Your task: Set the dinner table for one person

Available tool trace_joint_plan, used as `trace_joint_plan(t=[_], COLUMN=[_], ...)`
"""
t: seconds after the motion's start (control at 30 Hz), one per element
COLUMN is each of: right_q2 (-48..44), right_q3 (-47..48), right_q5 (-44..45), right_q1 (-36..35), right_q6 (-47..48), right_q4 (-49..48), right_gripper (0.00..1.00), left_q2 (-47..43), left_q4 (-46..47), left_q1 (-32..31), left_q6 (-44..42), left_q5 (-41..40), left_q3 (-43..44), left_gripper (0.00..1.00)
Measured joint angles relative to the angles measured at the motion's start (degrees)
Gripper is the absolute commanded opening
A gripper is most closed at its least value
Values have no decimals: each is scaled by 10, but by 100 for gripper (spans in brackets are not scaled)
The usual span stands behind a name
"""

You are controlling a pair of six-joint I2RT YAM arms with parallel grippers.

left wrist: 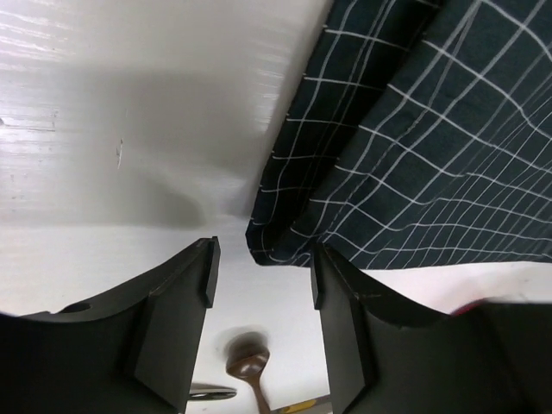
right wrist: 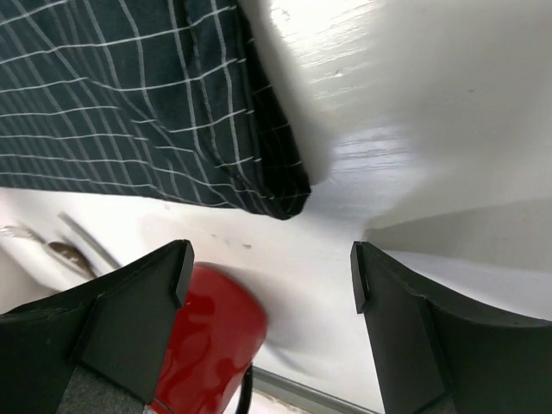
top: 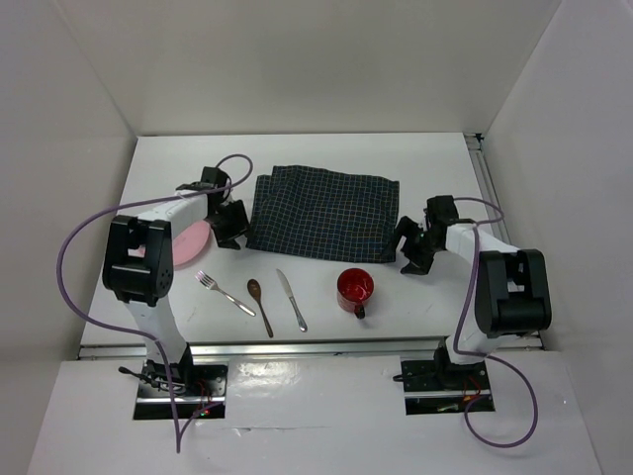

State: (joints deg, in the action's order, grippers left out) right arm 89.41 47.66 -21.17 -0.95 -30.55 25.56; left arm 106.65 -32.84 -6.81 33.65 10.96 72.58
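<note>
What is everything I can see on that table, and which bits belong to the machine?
table: one, white, under everything
cloth: one, dark navy with white checks, middle of the table
plate: one, pink, left of the cloth, partly hidden by the left arm
fork: one, silver, near edge, leftmost of the cutlery
spoon: one, brown, between fork and knife
knife: one, silver, right of the spoon
mug: one, red, right of the knife
cables: two, purple, one looping off each arm
left gripper: one, black, open, empty, at the cloth's near left corner
right gripper: one, black, open, empty, by the cloth's near right corner
</note>
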Motion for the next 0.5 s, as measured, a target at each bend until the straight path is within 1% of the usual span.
trace_joint_plan(t=[0.1, 0.17, 0.2, 0.23, 0.27, 0.3, 0.33, 0.37, 0.4, 0.43, 0.5], right_q2=[-2, -1, 1, 5, 10, 18, 24, 33, 40, 48, 60], right_q3=[-13, -23, -28, -33, -35, -36, -36, -37, -37, -36, -33], right_q5=[-23, -39, -46, -52, -57, -64, -68, -69, -71, -73, -73], right_q1=[5, 8, 9, 10, 10, 10, 10, 10, 10, 10, 10], right_q6=[-17, -32, -39, -49, -59, -68, -75, -84, -90, -96, -105], right_q4=[-27, -48, -57, -70, -80, -90, -101, -114, -122, -130, -138], right_gripper=[86, 81, 78, 74, 70, 60, 55, 49, 42, 28, 15], left_q2=[0, 1, 2, 4, 6, 9, 12, 16, 18, 21, 23], left_q4=[24, 38, 46, 54, 59, 63, 67, 71, 73, 74, 73], left_q1=[12, 17, 19, 19, 19, 19, 19, 19, 19, 19, 18], left_q6=[17, 29, 33, 39, 45, 47, 49, 50, 55, 56, 56], left_q5=[26, 40, 48, 56, 64, 73, 79, 88, 94, 101, 113], left_q3=[-20, -24, -24, -24, -23, -21, -19, -18, -16, -12, -2], left_gripper=[62, 57, 52, 35, 27, 18, 7, 0, 0, 0, 0])
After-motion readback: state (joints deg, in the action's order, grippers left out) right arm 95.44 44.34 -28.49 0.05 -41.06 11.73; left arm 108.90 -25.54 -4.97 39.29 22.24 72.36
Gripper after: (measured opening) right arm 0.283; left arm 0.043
